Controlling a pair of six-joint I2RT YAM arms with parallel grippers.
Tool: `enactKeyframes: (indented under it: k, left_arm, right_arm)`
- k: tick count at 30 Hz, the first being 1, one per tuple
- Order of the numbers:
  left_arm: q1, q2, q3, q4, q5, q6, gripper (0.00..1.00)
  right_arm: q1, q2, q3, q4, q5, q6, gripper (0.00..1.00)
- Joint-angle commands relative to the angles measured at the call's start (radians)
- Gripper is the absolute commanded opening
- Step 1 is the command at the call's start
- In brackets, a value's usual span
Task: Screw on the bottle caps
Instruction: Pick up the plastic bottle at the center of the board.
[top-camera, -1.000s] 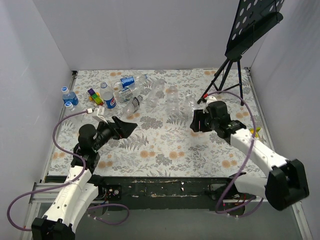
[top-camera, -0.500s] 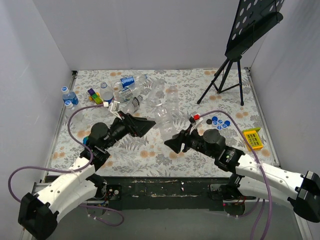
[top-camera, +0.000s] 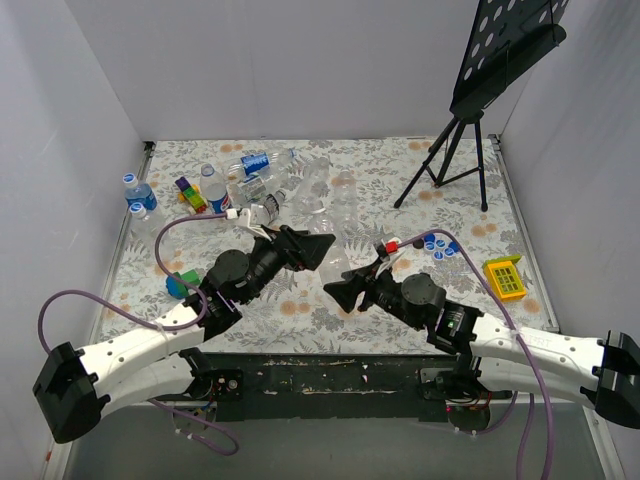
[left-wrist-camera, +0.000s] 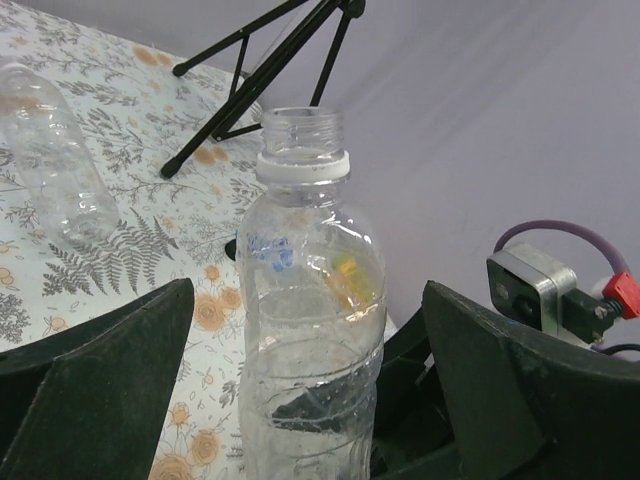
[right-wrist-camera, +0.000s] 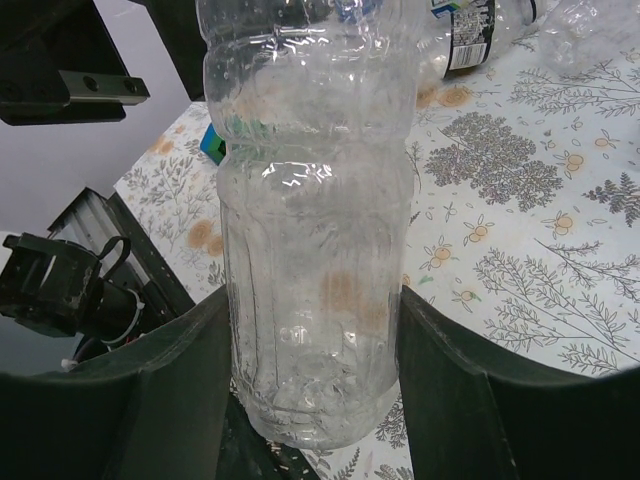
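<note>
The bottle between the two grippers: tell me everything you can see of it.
The bottle is clear, thin, ribbed plastic, with no label showing, and it looks empty. Its threaded neck is open, uncapped, with a white ring below the threads. It is held neck up, its lower body clamped in the right gripper. The left gripper has its jaws wide on either side, not touching it. Its base is lifted off the table.
</note>
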Motion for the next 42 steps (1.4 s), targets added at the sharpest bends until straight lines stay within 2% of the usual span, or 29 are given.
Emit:
enactKeyframes:
  k: [1, 16, 21, 25, 31, 34, 38, 42]
  left_arm:
    - [-0.029, 0.026, 0.048, 0.058, -0.121, 0.029, 0.98]
    - [-0.058, 0.1, 0.04, 0.096, -0.168, 0.005, 0.79]
    - [-0.059, 0.112, 0.041, 0.105, -0.152, 0.023, 0.64]
    - [-0.059, 0.117, 0.034, 0.104, -0.146, 0.038, 0.53]
    - [-0.049, 0.093, 0.021, 0.09, -0.152, 0.162, 0.49]
    - [0.038, 0.096, 0.057, -0.008, -0.047, 0.23, 0.44]
    - [0.264, 0.083, 0.069, -0.079, 0.243, 0.242, 0.39]
    - [0.419, 0.085, 0.143, -0.206, 0.449, 0.353, 0.34]
  right_arm:
    - [0.031, 0.006, 0.002, 0.08, 0.093, -0.037, 0.54]
    - [0.053, 0.033, 0.007, 0.073, 0.153, -0.074, 0.55]
    - [0.054, 0.047, 0.008, 0.069, 0.154, -0.077, 0.56]
    - [0.054, 0.055, 0.014, 0.063, 0.148, -0.083, 0.64]
    - [0.054, 0.044, 0.031, 0.005, 0.2, -0.072, 0.81]
    - [0.054, 0.047, 0.074, -0.078, 0.232, -0.062, 0.85]
    - [0.043, 0.073, 0.141, -0.222, 0.245, -0.051, 0.9]
    - [-0.074, 0.143, 0.25, -0.434, 0.139, -0.036, 0.92]
